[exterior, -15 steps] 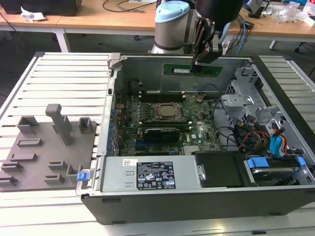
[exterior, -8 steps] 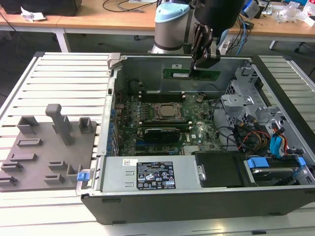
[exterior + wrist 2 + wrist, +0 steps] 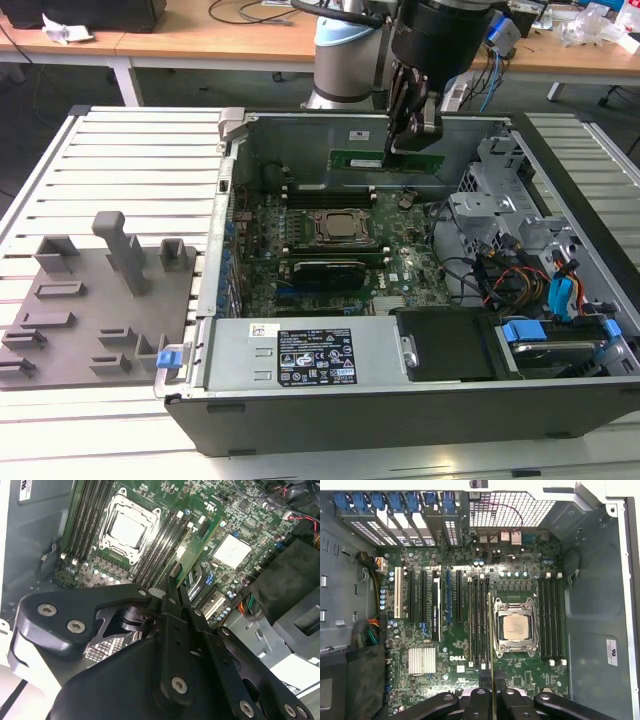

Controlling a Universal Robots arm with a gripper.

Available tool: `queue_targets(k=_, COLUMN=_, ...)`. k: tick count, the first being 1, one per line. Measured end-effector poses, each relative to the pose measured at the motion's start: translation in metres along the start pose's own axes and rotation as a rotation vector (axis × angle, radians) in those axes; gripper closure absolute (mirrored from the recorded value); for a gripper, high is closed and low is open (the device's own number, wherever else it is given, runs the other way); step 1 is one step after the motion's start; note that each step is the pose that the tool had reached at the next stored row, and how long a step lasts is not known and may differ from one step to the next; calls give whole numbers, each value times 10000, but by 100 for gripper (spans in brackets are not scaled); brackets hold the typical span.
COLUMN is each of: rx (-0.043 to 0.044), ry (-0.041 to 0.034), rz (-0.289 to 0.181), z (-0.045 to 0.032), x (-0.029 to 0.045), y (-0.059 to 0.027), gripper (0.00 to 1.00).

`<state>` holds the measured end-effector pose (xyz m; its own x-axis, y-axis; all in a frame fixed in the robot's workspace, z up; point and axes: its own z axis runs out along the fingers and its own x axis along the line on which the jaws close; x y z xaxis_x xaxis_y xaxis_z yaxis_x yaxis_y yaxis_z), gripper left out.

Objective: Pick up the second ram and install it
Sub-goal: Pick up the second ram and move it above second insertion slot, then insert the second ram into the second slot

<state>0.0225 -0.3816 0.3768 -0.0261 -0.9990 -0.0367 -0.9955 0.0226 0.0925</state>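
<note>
Claw fingers are pinched on the second ram in the exterior view, gripping its upper edge near the middle of its length. The ram is a long, thin green stick standing on edge. Its long axis runs level, from the exterior view's left to its right, over the far part of the open computer case, beyond the square socket. In the second wrist view the claw is clenched on the ram, which shows as a narrow green strip reaching out from between the fingers, parallel to the black slots beside the socket. In the first wrist view the claw holds the ram edge-on, so it shows as a fine pale line. It runs lengthwise along the slots, just beside the socket; I cannot tell whether it touches a slot.
</note>
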Motion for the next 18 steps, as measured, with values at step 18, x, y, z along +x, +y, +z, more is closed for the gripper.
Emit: queue_targets(k=18, rx=0, ry=0, rz=1, z=50, x=2, y=-1, gripper=86)
